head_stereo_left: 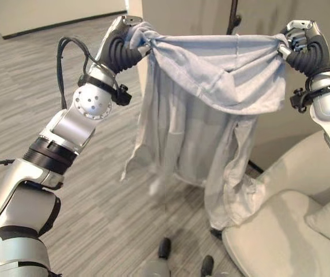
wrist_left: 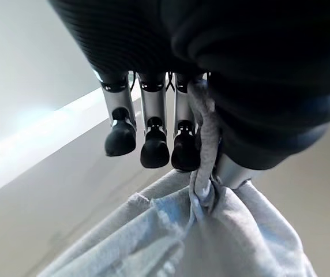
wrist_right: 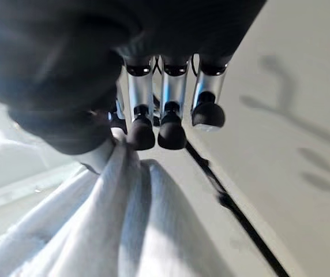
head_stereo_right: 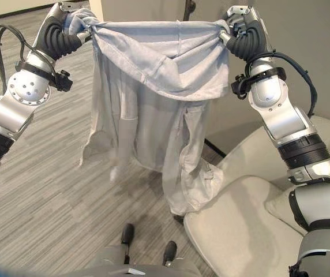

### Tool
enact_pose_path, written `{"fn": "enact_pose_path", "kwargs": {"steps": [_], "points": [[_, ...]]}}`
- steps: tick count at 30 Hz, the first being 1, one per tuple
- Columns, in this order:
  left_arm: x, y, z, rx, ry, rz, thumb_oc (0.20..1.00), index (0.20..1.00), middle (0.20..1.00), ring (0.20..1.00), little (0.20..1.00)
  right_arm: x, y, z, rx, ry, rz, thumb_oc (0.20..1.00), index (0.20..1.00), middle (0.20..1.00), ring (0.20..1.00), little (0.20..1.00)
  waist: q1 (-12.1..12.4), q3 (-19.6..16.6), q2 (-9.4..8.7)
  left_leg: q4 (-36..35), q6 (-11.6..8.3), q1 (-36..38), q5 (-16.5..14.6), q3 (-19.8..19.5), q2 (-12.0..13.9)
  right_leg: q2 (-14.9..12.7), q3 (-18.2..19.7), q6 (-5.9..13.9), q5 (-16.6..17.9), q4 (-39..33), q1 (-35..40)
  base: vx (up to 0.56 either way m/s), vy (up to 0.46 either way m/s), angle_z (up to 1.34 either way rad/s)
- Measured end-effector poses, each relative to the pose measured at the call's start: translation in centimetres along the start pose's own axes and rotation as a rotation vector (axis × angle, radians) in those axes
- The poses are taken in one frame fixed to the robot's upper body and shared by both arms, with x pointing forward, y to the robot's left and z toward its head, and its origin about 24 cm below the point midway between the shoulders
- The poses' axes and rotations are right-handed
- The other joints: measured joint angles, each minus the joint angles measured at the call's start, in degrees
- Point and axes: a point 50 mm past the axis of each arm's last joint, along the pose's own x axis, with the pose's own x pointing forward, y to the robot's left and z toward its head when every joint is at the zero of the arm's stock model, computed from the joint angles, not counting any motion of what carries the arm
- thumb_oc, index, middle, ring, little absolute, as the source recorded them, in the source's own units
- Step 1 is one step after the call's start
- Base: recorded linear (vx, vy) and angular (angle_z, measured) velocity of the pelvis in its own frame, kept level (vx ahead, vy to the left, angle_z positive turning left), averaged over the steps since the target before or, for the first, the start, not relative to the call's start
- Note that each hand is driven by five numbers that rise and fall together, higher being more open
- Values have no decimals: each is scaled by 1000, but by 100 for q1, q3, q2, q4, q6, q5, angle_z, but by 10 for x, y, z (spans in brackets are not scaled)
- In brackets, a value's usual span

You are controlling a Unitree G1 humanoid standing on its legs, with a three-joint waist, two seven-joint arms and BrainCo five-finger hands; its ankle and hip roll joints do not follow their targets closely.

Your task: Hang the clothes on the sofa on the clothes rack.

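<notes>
Garment (head_stereo_left: 205, 115) stretched between robot hands

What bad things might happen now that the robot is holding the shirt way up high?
The left hand and right hand each pinch just a small bunch of the shirt, so an end may slip free and the shirt might drop onto the floor. Its loose bottom dangles beside the sofa and may snag or drag there. The stretched shirt also hides much of the dark pole behind it, so aiming could be hard.
</notes>
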Motion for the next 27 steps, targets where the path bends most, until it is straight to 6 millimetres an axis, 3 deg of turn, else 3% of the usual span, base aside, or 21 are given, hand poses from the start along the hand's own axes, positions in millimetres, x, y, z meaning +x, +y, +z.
{"fn": "enact_pose_path", "kwargs": {"steps": [7,16,19,21,27], "points": [[0,0,-1,1,4,0,200,200,200,200,200,0,1,-1,0,2,8,200,200,200,200,200,-139,3,13,-29,-106,230,-11,-169,-17,49,-171,-27,-171,-4,303,94,-101,13],[-1,-6,-3,-16,17,-10,200,200,200,200,200,-1,2,-10,-13,39,39,200,200,200,200,200,-14,87,138,518,-534,-59,-326,-134,54,86,-285,-143,-293,-8,403,55,-6,7],[-1,-10,-2,-29,16,-13,200,200,200,200,200,0,1,-11,-15,44,34,200,200,200,200,200,27,97,154,416,-504,-78,-305,81,111,81,-251,-106,-222,4,285,162,92,-2],[-1,-10,-2,-30,19,-13,200,200,200,200,200,0,1,-11,-15,46,34,200,200,200,200,200,49,97,159,230,-356,47,-178,204,128,52,-222,-93,-208,6,295,154,98,-7],[0,-3,-1,-23,20,9,200,200,200,200,200,6,-2,-4,-17,27,19,200,200,200,200,200,30,87,172,-66,-206,278,-109,374,-41,-141,-89,-58,-178,8,315,143,135,-11]]}}
